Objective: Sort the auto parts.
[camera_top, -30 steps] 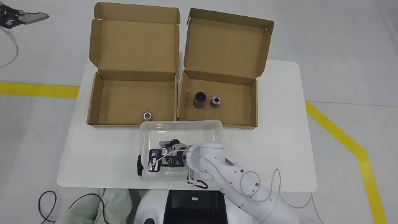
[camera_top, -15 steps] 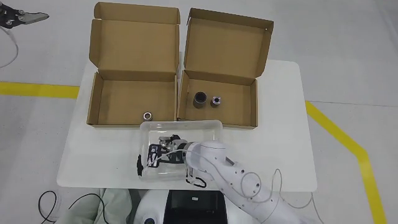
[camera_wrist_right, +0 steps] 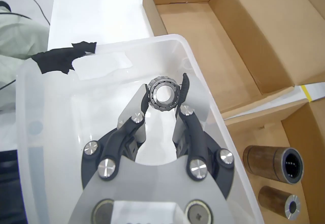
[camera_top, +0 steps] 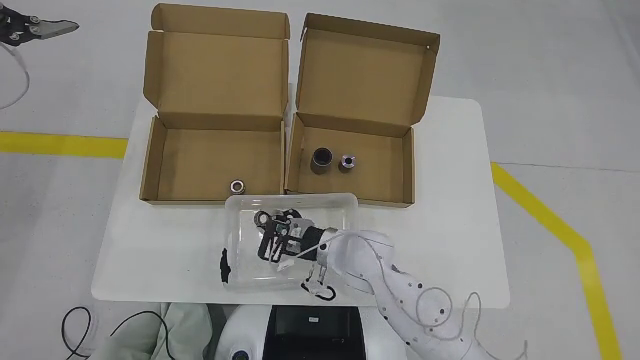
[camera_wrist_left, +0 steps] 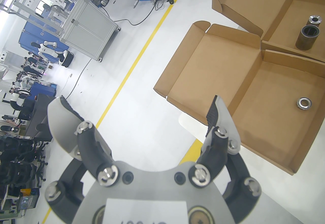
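Pinching steel bearing (camera_wrist_right: 162,106) across outer rim, right gripper (camera_wrist_right: 165,89) hangs inside clear bin (camera_wrist_right: 193,62). Bearing likely heavy for size, rigid, slick; ribbed outer ring judged best hold. Left gripper (camera_wrist_left: 138,104) spread wide, empty, well away from cardboard boxes (camera_wrist_left: 274,93).

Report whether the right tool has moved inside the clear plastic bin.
Yes. The right tool, gripping a ribbed metal ring, shifted from the black tape on the bin's rim toward the brown cardboard boxes.
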Robot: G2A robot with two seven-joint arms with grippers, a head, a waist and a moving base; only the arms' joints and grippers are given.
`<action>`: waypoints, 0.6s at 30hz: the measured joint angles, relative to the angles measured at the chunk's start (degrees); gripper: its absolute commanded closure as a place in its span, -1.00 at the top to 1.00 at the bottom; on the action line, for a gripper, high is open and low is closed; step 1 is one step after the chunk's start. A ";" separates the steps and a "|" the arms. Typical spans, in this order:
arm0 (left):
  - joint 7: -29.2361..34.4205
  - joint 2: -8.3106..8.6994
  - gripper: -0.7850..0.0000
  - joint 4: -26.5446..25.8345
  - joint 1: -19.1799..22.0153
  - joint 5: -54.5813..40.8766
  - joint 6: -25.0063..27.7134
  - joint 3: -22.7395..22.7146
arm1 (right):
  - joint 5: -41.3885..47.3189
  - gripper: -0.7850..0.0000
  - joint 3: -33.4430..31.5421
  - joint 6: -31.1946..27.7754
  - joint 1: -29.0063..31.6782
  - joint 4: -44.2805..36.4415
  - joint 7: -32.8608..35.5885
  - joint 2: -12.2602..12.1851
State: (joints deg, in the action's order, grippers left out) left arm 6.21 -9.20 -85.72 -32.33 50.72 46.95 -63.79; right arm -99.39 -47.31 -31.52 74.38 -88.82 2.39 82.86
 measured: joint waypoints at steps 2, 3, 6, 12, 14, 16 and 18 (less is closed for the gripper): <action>0.00 0.00 1.00 0.00 0.00 0.00 0.00 0.00 | 1.03 -1.00 -1.04 -0.07 0.78 0.08 -4.91 -0.40; 0.00 0.00 1.00 0.00 0.00 0.00 0.00 0.00 | 1.44 -1.00 -1.45 0.11 1.03 0.23 -6.96 -0.54; 0.00 0.00 1.00 0.00 0.00 0.00 0.00 0.00 | 2.88 -1.00 -2.33 0.03 1.32 1.01 -13.99 -0.89; 0.00 0.00 1.00 0.00 0.00 0.00 0.00 0.00 | 4.53 -1.00 -1.79 -0.75 -0.40 1.28 -22.68 -0.92; 0.00 0.00 1.00 0.00 0.00 0.00 0.00 0.00 | 4.86 -1.00 -1.35 -0.99 -1.42 0.59 -23.91 -0.82; 0.00 0.00 1.00 0.00 0.00 0.00 0.00 0.00 | 4.90 -1.00 -0.92 -1.08 -2.39 -0.20 -24.43 -0.73; 0.00 0.00 1.00 0.00 0.00 0.00 0.00 0.00 | 5.27 -1.00 -0.43 -0.96 -3.46 -1.17 -24.53 -0.56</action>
State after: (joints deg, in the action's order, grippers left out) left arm 6.21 -9.20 -85.72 -32.33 50.72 46.95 -63.79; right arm -94.11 -47.74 -32.49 70.92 -89.99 -22.14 82.31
